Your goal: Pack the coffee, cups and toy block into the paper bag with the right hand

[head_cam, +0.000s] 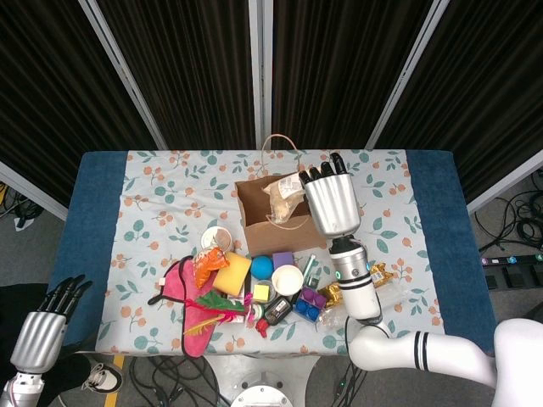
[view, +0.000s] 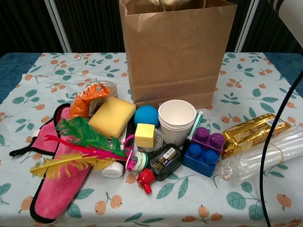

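Your right hand [head_cam: 328, 202] sits at centre frame in the head view, over the open mouth of the paper bag [head_cam: 284, 212], fingers curled around a clear packet [head_cam: 282, 193] with a white label; the print on that label is too small to read. The packet hangs inside the bag's opening. In the chest view its top just shows above the bag's rim at the upper edge.

Your left hand [head_cam: 42, 326] is at the lower left corner of the head view, off the table, fingers straight and slightly apart, holding nothing.

Task items on the table, chest view: stacked white cups [view: 176, 121] just in front of the bag; the blue and purple toy block [view: 203, 151] to their right, touching a green marker [view: 193, 125]; the gold coffee pack [view: 254, 133] at right, dark print unreadable, lying against a bundle of clear straws [view: 265, 157]. A small black bottle [view: 163, 162] at lower centre carries a white barcode label, text illegible.

Left of centre: yellow sponge [view: 112, 116], blue ball [view: 146, 115], coloured feathers [view: 80, 151] on a pink cloth [view: 57, 182].

Surface: tablecloth [view: 57, 75] with leaf and orange-berry print over a blue table [head_cam: 89, 220]. Behind, dark curtains [head_cam: 187, 59] with pale vertical frames; grey floor with cables at right.
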You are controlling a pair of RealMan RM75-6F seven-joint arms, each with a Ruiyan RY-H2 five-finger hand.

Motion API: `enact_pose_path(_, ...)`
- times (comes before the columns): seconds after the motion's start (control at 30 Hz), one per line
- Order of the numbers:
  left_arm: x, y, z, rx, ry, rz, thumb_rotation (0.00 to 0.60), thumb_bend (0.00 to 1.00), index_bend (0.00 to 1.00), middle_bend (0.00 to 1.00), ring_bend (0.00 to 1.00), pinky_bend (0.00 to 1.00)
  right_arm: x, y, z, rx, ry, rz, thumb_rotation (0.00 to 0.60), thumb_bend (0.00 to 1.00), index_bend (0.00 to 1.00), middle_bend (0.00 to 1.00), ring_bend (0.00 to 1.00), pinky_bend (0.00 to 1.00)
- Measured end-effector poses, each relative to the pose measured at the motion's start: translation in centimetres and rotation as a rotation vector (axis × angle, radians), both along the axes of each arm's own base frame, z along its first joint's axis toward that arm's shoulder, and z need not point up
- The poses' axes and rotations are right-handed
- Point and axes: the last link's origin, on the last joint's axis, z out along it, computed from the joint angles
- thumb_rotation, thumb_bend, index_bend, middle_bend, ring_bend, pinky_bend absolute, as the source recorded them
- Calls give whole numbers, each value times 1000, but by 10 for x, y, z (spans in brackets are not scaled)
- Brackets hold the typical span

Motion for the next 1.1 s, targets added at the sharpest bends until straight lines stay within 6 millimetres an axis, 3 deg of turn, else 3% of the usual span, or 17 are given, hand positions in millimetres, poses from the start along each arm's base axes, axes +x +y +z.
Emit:
enact_pose_path(0.1,0,0,0,2,0,-2,600,153,178,195,125,242,0,1,1,21,-9,0,600,42,362,392,199,83)
enact_pose_path(0.17,0,0,0,1,1,-1,600,152,178,195,125,242,1,1,4,24,-22,12,600,38,327,367,171,65)
enact_pose_path(0.4,0,0,0,0,2,2,600,152,178,195,125,242,5,6,26,-19,-73,53,600,67,320,366,178,57)
enact_pose_path(0.7,0,-1,-2,0,6,-3,600,152,178,195,125,242,-3,23,88,-123,-164,102,600,106,333,382,192,73)
enact_pose_path(0.87,1,0,-2,0,3,-5,600,153,178,195,125,242,-33,51,113,-118,-176,96,600,105,375,393,223,106)
enact_pose_path(1.1,4,-2,-5,-7,8,-18,600,152,178,195,125,242,-104,93,101,52,-86,-14,600,94,378,392,227,111)
